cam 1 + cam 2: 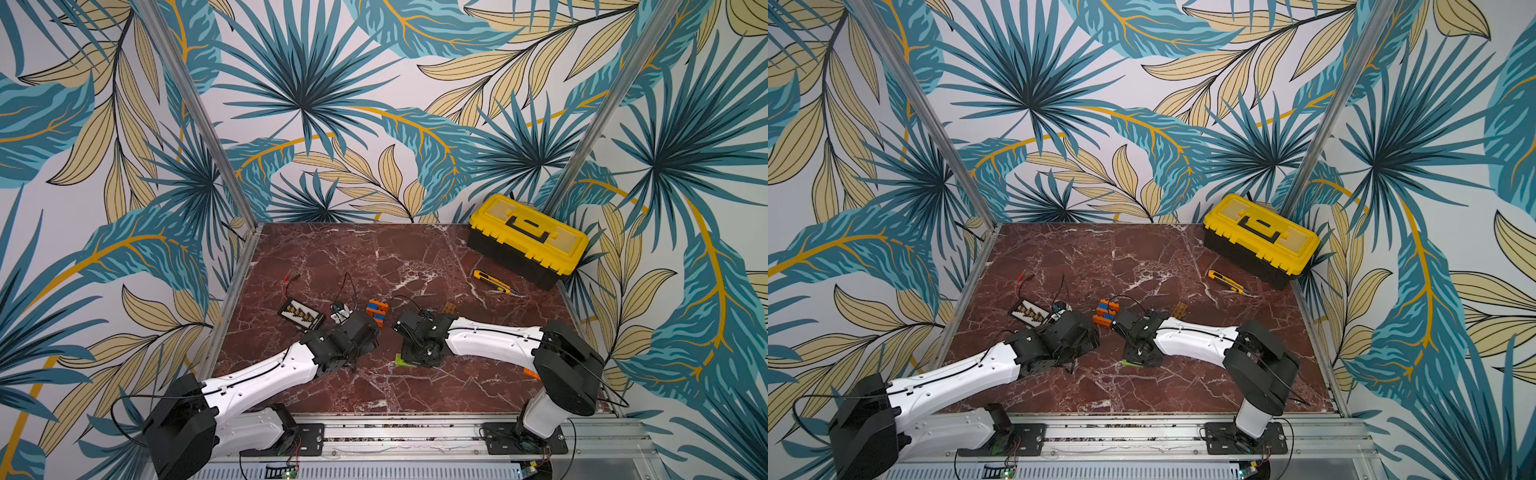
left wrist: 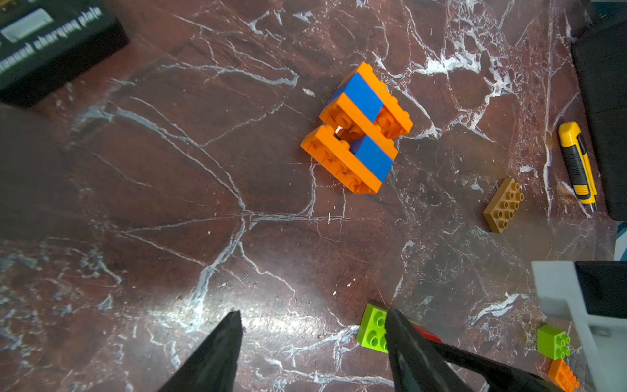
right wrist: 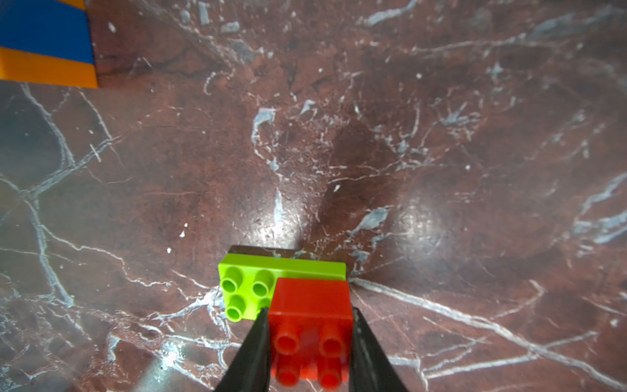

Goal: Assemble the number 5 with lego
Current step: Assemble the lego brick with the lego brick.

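The left claw (image 2: 314, 314) hangs open and empty over the bench (image 2: 169, 203). Ahead of it lies the orange-and-blue lego figure (image 2: 356, 129), its 5 largely built. Further right, the right claw (image 3: 309, 314) is clamped on a red brick (image 3: 310, 298) sitting on a lime-green brick (image 3: 244, 281); whether the two are fully seated is hard to tell. Keep that grip square on the red sides and move straight, with the left claw free to pin the green one.

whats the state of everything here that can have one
left hand, open, empty
right hand, shut on red brick
red brick, gripped, over lime-green brick
orange-and-blue build, joined, lying on table
toolbox, lid shut
utility knife, blade looks partly out
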